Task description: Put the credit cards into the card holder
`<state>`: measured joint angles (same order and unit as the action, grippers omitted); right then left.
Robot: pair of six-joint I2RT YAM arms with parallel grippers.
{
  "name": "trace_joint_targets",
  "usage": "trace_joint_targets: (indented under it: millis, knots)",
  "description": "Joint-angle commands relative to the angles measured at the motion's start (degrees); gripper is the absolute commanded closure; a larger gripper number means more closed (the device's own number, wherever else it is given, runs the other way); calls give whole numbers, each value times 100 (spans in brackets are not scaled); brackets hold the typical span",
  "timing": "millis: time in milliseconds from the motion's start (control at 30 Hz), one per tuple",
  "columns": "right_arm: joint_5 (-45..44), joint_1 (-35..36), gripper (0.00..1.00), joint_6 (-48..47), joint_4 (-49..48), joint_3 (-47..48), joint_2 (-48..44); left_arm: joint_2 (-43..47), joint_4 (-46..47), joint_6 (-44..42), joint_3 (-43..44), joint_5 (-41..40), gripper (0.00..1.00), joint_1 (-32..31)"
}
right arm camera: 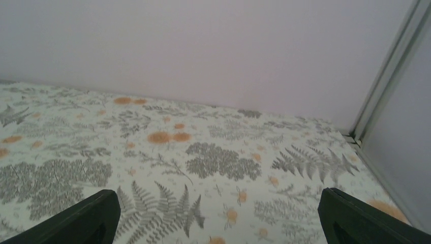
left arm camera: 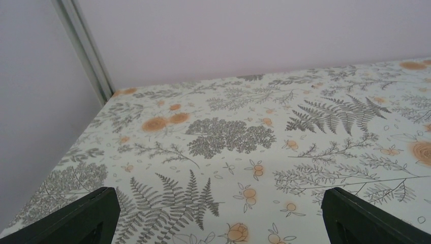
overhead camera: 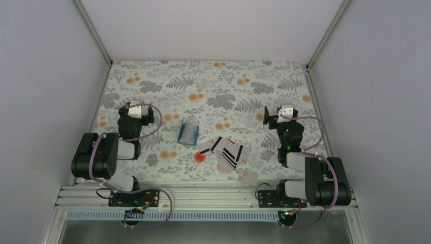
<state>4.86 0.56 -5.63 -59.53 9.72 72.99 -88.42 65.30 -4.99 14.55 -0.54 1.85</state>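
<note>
Credit cards (overhead camera: 224, 151) lie in a loose overlapping fan on the bench (overhead camera: 213, 81), just to the right of the card holder (overhead camera: 189, 133) and a little nearer the arm bases. Black stripes show on several of them. A lone card (overhead camera: 247, 177) sits farther right of the card holder and closer to the near edge, apart from the fan. A round red spot (overhead camera: 199, 157) lies on the near side of the card holder, touching the fan's left end.

The card holder is a small blue rectangle. Its long axis runs roughly from near to far, tilted slightly. Whether it is folded shut or open cannot be told from above.

The left gripper (left arm camera: 218, 203) is to the left of the card holder, nearer the far wall. It is released, with its jaws wide apart at the lower corners of its wrist view. The right gripper (right arm camera: 218, 201) is well to the right of the card holder, beyond the fan, and is likewise released and holding nothing. Both wrist cameras face the far wall, so neither shows the card holder or any card.

As I judge it, the left arm is nearer the card holder and the right arm nearer the fan. Each would have to turn inward, toward the card holder, and come down.

No brand, label or writing can be read on the cards or the card holder.
</note>
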Motion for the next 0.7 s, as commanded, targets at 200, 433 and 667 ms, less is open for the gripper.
trace_joint_targets:
  millis: [200, 433, 667]
  knots:
    - [641, -45, 1, 148, -1027, 288, 1024, -59, 520, -110, -24, 175, 0, -29]
    - [529, -49, 1, 200, -1051, 458, 1364, -55, 515, -121, -19, 154, 0, -42]
    - [474, -91, 1, 287, -791, 607, 1360, -51, 517, -144, -23, 91, 0, -85]
